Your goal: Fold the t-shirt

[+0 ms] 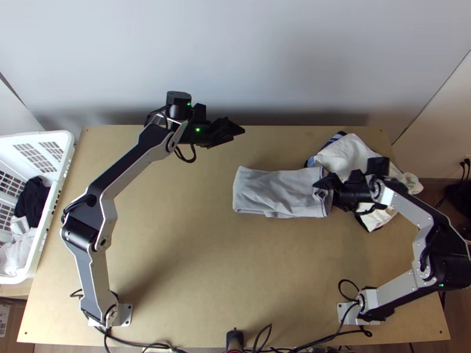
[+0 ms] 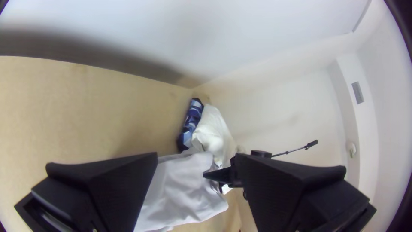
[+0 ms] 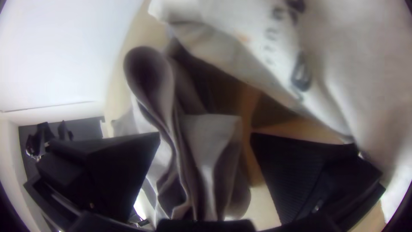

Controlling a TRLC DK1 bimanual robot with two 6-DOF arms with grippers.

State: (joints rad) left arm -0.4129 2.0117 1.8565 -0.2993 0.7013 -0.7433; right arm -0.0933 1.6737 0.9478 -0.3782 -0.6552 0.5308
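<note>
The grey t-shirt (image 1: 277,191) is lying right of centre in the top view, folded into a flat, oblong bundle with its long sides running across the frame; its layered end is facing the right gripper (image 3: 206,136), whose fingers are standing apart with the stacked folds rising between them in the right wrist view; they are straddling that end rather than visibly pinching it, probably because the next step is calling for a grip on all the layers together; closing on too few would be risking a bundle that opens out.

Beyond that end, a printed white cloth (image 1: 350,154) and a blue-patterned cloth (image 2: 190,122) are lying at the upper right of the frame, seemingly serving as the finished pile; the left gripper (image 2: 197,155) is hanging at the upper middle-left, well apart from the shirt, its fingers spread and holding nothing, presumably leaving room for the other arm; at the left edge, a white plastic laundry basket (image 1: 65,140) is holding dark (image 1: 32,203) and pale fabric.
</note>
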